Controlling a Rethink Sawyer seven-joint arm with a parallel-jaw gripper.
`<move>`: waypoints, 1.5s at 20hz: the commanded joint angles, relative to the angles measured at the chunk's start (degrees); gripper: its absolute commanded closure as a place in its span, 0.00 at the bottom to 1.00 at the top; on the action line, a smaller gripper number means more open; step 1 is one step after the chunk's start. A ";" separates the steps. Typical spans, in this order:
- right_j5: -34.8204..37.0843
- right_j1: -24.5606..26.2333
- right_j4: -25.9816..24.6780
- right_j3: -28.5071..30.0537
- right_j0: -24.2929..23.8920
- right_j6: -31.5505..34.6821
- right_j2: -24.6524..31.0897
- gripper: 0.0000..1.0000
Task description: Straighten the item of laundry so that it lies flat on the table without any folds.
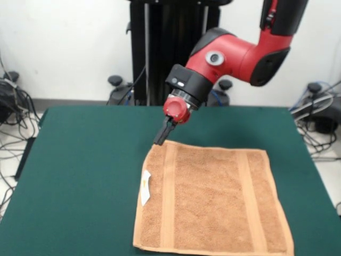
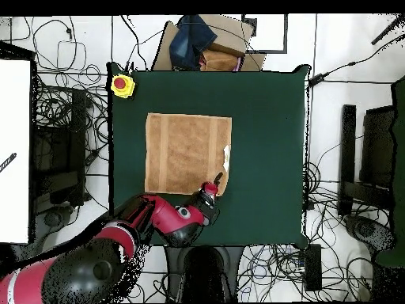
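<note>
The orange-tan terry towel (image 1: 210, 200) lies spread out flat on the dark green table (image 1: 85, 176), with two flat woven bands and a white tag (image 1: 145, 186) on its left edge. In the overhead view the towel (image 2: 186, 152) lies in the table's (image 2: 269, 142) middle, tag on its right edge. My gripper (image 1: 161, 137) hangs from the red arm, its dark tip just above the towel's far left corner; in the overhead view the gripper (image 2: 217, 180) is at the towel's near right corner. Its fingers look pressed together with nothing held.
A yellow box with a red button (image 2: 122, 85) sits on the table's corner in the overhead view. A cardboard box with dark cloth (image 2: 202, 39) stands beyond the table. Cables and stands ring the table on the floor.
</note>
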 commanded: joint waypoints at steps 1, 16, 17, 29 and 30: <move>-5.82 0.67 -0.57 -1.26 -0.28 5.83 10.10 0.00; -5.04 -2.29 3.69 3.42 2.45 6.83 9.60 0.00; -4.99 -2.71 4.30 4.18 2.85 7.18 9.60 0.00; -1.70 -2.10 -1.34 8.96 5.35 14.59 10.72 0.00; -1.01 -1.28 -2.69 8.64 5.20 15.48 11.03 0.00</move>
